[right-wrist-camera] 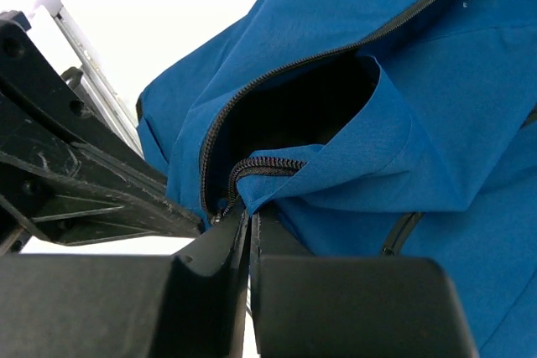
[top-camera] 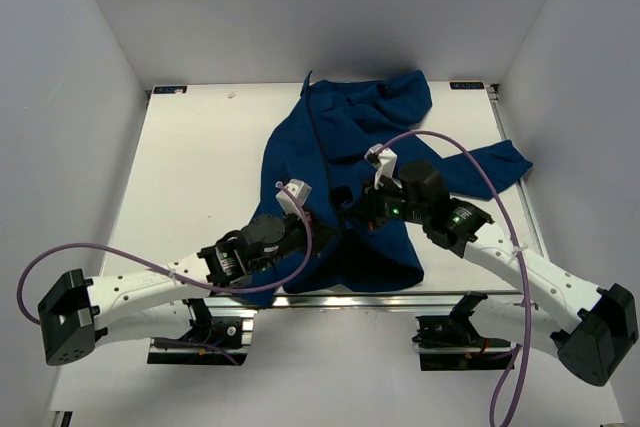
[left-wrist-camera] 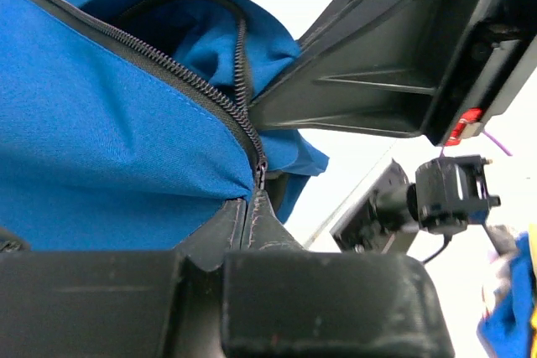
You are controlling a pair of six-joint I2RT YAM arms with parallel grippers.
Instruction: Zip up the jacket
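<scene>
The royal-blue jacket (top-camera: 350, 127) lies crumpled on the white table (top-camera: 200, 167), with its dark zipper line (top-camera: 318, 137) running toward the back. Both grippers meet at its near hem. My left gripper (top-camera: 328, 217) (left-wrist-camera: 254, 197) is shut, its tips pinching the lower end of the zipper (left-wrist-camera: 259, 175), where the two rows of teeth (left-wrist-camera: 168, 69) join. My right gripper (top-camera: 347, 209) (right-wrist-camera: 250, 214) is shut on the blue fabric edge (right-wrist-camera: 277, 186) beside the zipper teeth (right-wrist-camera: 264, 163). Above that point the front gapes open, showing black lining (right-wrist-camera: 302, 111).
Each wrist view shows the other arm's dark fingers close by (left-wrist-camera: 377, 81) (right-wrist-camera: 75, 182). Purple cables (top-camera: 470, 152) loop over the jacket and off the left arm (top-camera: 40, 267). A metal rail (top-camera: 300, 299) runs along the near table edge. White walls enclose the table.
</scene>
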